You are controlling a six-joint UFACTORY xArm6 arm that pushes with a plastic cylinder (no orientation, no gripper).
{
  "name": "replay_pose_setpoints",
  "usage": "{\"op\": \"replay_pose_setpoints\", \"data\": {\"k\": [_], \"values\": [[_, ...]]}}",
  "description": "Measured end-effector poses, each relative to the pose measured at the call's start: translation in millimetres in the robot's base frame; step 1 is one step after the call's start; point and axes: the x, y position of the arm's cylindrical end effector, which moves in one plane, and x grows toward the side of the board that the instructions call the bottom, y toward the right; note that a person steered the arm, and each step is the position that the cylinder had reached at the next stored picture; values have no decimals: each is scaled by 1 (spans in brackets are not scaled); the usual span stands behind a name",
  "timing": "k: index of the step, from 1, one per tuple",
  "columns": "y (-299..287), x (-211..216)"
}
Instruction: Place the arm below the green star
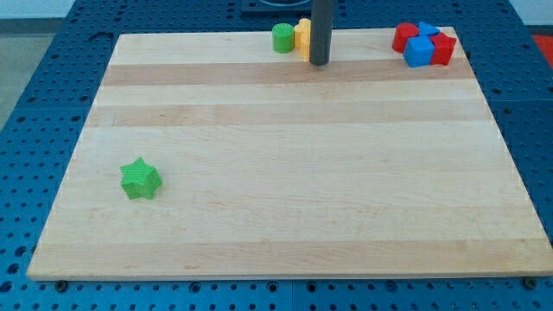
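Nearest the view's bottom is the wooden board's [285,250] front edge, with bare planks running across most of it. Resting on that near half, close to the board's left edge and toward its bottom-left corner, is the green star [140,179], lying flat and well apart from every other block.

Farther up, the wide middle of the board holds nothing but wood grain. Along the top edge, a little left of centre, a green cylinder [282,38] stands just beside a yellow block [302,36], whose shape is partly hidden by the rod. The dark rod [320,26] comes straight down from the view's top, upright, and my tip [319,62] meets the board just beside the yellow block, on its right side and slightly nearer the camera. It has no jaws to part or close; it is a plain stick touching the surface. My tip is thus far from the green star, up and to the view's right of it.

At the top-right corner sits a tight cluster of red blocks [443,47] and blue blocks [420,50], touching one another
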Motion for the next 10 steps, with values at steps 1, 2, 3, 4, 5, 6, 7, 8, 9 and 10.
{"op": "replay_pose_setpoints", "data": {"k": [1,2,3,4,5,6,7,8,9,10], "values": [[7,11],[29,55],[34,114],[34,150],[30,202],[0,270],[-53,318],[-157,340],[-242,340],[-292,324]]}}
